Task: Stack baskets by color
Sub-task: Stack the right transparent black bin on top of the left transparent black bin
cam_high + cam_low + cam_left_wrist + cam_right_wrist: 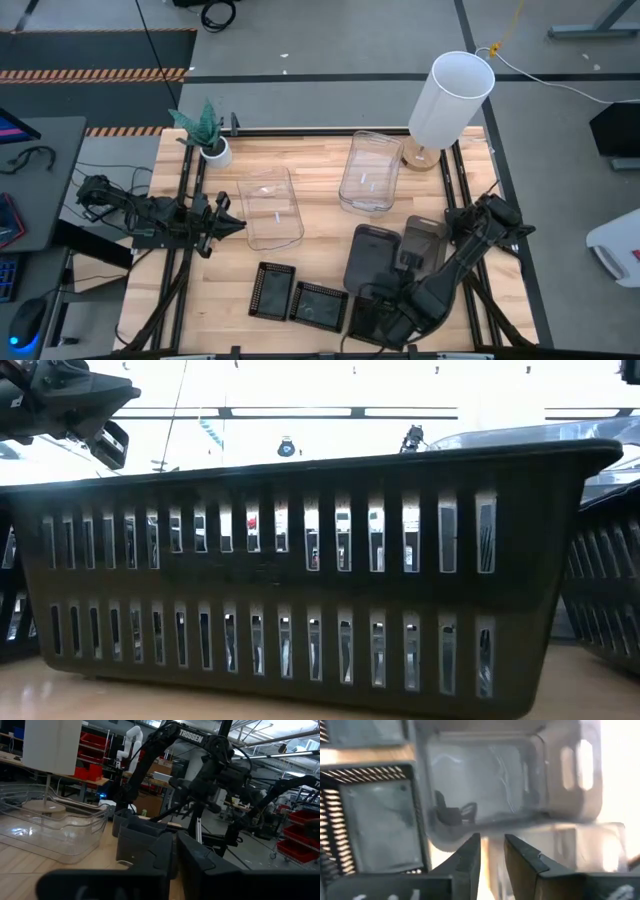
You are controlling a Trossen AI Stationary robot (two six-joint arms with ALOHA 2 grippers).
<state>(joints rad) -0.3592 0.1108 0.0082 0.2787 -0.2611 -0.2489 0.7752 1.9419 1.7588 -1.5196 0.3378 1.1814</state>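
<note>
Grey baskets (pixel 375 258) under right claw (pixel 492 851), slightly parted, gripping nothing; lampshade (pixel 450 100) behind; left claw (pixel 228 224) clenched.

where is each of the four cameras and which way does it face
High: overhead, looking straight down; both arms, left gripper beside a clear basket.
Low: table height, level; black mesh basket fills it, one gripper top left.
Left wrist: faces across the table at the right arm; own fingers at the bottom.
Right wrist: faces down on a smoky grey basket; own fingers apart.
Shared: the lampshade shows in the high and left wrist views.
</note>
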